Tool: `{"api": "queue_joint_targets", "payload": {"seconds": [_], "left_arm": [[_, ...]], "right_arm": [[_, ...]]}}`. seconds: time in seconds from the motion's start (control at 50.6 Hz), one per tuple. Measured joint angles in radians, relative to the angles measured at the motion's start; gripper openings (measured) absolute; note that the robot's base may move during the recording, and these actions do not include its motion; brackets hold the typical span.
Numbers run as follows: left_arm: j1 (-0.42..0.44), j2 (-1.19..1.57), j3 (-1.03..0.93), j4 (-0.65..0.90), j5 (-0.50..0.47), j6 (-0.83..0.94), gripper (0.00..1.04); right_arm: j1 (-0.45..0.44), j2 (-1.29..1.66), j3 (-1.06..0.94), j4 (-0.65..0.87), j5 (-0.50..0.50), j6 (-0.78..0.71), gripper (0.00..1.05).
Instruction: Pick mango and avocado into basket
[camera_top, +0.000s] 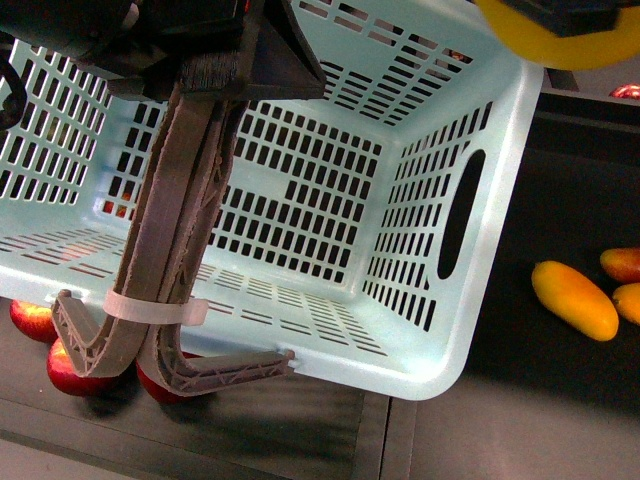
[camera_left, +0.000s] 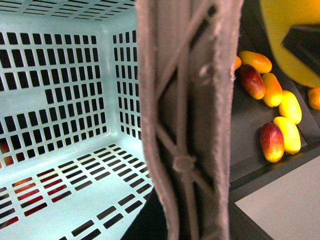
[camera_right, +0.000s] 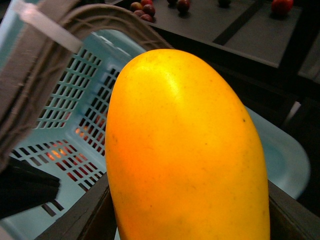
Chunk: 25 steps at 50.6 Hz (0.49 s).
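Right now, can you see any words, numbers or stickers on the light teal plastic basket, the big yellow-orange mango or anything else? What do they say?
None: no word, number, label or sign can be read in any view.
The light teal slotted plastic basket is plain.
The smooth oblong yellow-orange mango shows no sticker.
The brown ribbed handles and their white zip tie are bare.
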Motion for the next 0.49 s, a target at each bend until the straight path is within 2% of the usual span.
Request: {"api": "queue_joint_targets", "payload": {"seconds": [0.079,0.198,0.494], "left_arm": [[0.000,0.000,0.000,0.000,0.000,0.000,0.07],[0.000,0.000,0.000,0.000,0.000,0.000,0.07],[0.000,0.000,0.000,0.000,0.000,0.000,0.07]], "right_arm": [[0.071,0.045,0.030,0.000,0.041,0.000,0.61],[0.125,0.118,0.052,0.003,0.089,-0.001,0.61],[0.135,0.257,0.062,0.063,0.170,0.006,0.61]]}}
